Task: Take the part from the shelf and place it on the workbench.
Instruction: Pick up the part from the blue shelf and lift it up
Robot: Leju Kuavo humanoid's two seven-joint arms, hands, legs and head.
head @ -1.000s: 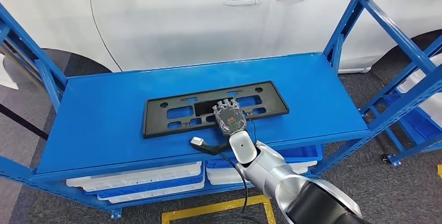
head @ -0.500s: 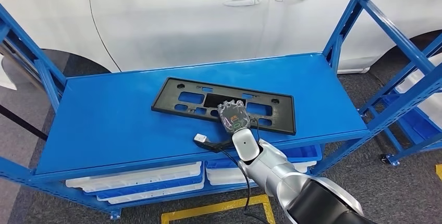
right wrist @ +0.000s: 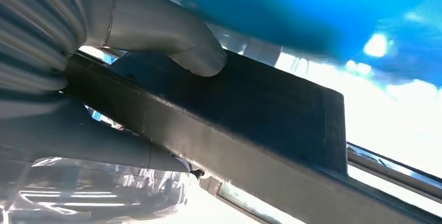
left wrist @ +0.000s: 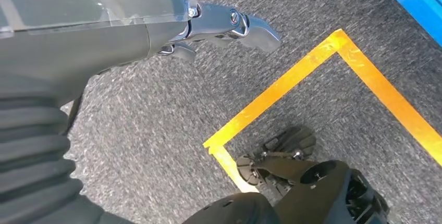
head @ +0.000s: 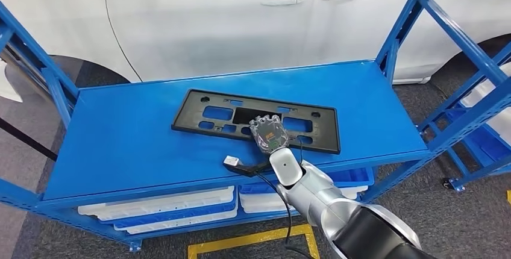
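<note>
Black part (head: pixel 256 120) in right hand (head: pixel 269 133)

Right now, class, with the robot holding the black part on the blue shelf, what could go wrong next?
1. The right robot hand grips the long black part at one spot on its near edge, so it may tilt, swing or slip once lifted.
2. The part lies between the blue shelf uprights; a swinging end might strike one.
3. The black cable hanging by the wrist could snag on the shelf's front edge.

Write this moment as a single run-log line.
right hand: grips black part | part: on blue shelf | left hand: empty
</note>
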